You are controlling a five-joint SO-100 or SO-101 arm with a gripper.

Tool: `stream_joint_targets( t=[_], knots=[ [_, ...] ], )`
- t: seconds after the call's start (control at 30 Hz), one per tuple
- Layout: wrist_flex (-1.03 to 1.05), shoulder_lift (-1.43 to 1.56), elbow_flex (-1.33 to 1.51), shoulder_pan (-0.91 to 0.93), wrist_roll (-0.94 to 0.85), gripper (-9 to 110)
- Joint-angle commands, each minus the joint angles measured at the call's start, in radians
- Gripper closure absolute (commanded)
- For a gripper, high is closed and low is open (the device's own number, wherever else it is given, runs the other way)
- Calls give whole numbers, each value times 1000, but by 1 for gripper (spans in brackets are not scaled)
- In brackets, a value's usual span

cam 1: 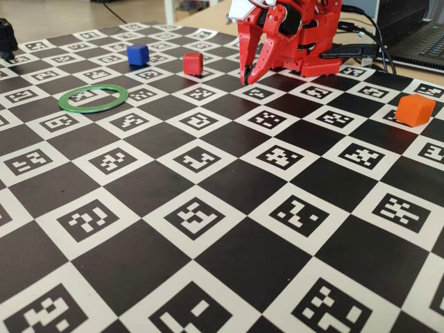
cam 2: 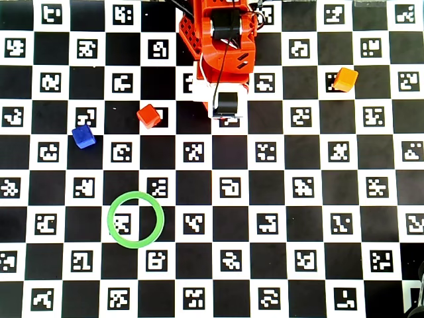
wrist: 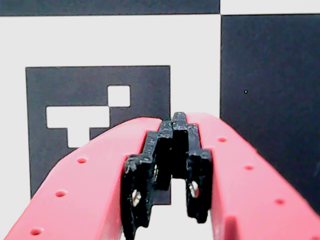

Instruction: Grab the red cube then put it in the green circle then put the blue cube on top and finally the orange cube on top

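Right now the arm (cam 1: 291, 35) sits folded over its base, gripper (cam 1: 251, 75) pointing down at the checkered board (cam 1: 229, 208), jaws pressed together, empty. The red cube (cam 1: 193, 63) rests just left of it in the fixed view.

The fixed view looks low across the checkered board (cam 1: 208, 208) toward the arm; overhead looks straight down; wrist hovers close.

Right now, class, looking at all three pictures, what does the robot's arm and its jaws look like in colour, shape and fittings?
The arm is bright red plastic with black motor blocks and a white section near the wrist; a thin black cable runs along it. The gripper has two curved red claws tapering to points. The wrist view shows small round holes along them and stepped black inserts held by screws.
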Motion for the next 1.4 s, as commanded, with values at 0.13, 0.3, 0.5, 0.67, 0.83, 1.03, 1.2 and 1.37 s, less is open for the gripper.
stream_joint_targets(
  t=[0.13, 0.3, 0.5, 0.67, 0.83, 1.03, 1.2, 1.37],
  knots=[
    [66, 52, 57, 8, -6, 106],
    [66, 52, 57, 8, -6, 106],
    [64, 52, 57, 2, 11, 106],
    [64, 26, -31, -11, 103, 106],
    [-3, -126, -204, -20, 282, 106],
    [0, -368, -459, -12, 376, 106],
    [46, -515, -666, -15, 561, 106],
    [144, -673, -893, 26, 882, 105]
  ],
)
